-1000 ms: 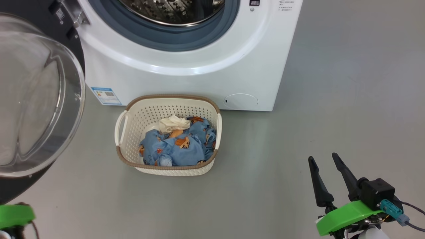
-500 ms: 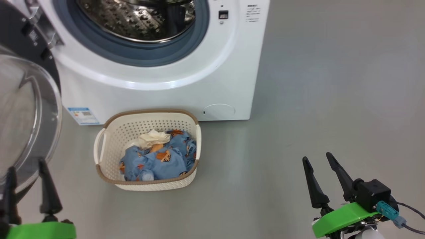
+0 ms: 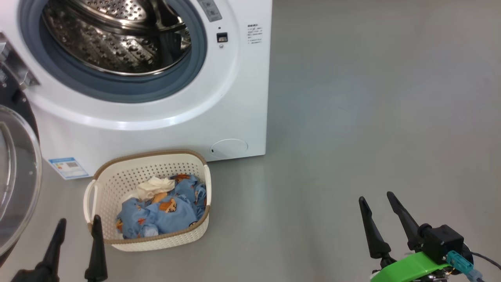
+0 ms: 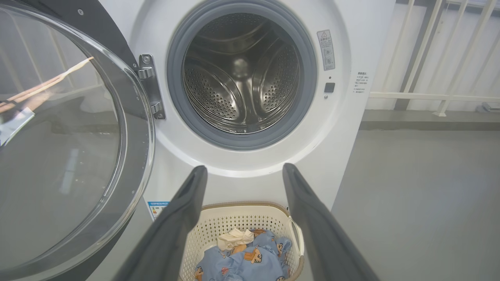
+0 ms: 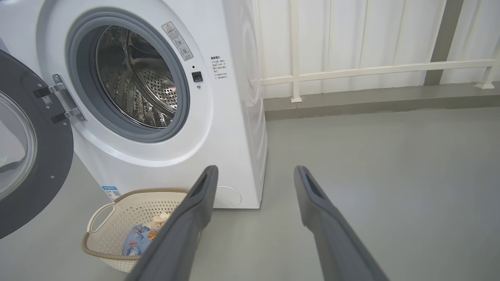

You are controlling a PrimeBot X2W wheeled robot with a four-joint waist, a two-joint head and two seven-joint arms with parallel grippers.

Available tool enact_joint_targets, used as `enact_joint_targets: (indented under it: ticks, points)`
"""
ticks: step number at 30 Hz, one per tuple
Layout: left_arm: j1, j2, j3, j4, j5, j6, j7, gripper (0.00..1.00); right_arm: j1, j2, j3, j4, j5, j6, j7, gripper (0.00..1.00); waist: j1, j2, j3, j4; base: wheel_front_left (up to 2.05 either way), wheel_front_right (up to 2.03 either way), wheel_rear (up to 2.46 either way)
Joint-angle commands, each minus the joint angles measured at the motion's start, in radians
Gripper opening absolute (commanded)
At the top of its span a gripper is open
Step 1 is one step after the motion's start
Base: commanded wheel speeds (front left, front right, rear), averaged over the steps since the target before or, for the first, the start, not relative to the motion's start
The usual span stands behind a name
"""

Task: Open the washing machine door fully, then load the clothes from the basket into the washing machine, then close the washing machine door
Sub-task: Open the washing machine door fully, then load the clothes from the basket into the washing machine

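The white washing machine (image 3: 235, 98) stands with its steel drum (image 3: 113, 35) exposed. Its door (image 3: 15, 180) hangs swung open at the left, glass bowl facing out; the left wrist view shows the door (image 4: 66, 136) wide open beside the drum (image 4: 242, 74). The cream basket (image 3: 113, 180) sits on the floor against the machine's front, holding the blue printed clothes (image 3: 164, 213) and a cream cloth (image 3: 154, 187). My left gripper (image 3: 78, 225) is open, low at the basket's near left corner. My right gripper (image 3: 375, 197) is open over bare floor, far right of the basket.
Grey floor (image 3: 372, 98) stretches wide to the right of the machine. A white railing (image 5: 371, 70) and pale wall panels run behind it. A blue label sticker (image 3: 67, 167) and a round flap (image 3: 229, 148) sit low on the machine's front.
The head camera has shifted right and up, so machine and basket slid left and down in the picture. The left gripper's fingers have come further into view beside the basket.
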Motion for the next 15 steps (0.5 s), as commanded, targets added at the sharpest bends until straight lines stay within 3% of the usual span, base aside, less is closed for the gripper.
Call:
enact_joint_targets:
  ticks: [1,15]
  points:
    - [0.001,0.021,0.020,-0.031,0.010,-0.002,-0.005,1.00,0.009,0.000,0.027,-0.030,-0.003,0.006,-0.012,1.00,0.0000,0.0000,-0.018,-0.023,0.00,0.00,0.00]
    - [0.072,0.012,-0.001,-0.027,0.012,-0.002,-0.005,1.00,0.032,0.000,0.016,-0.056,-0.017,0.006,-0.012,1.00,0.0000,0.0000,-0.046,-0.034,0.00,0.00,0.00]
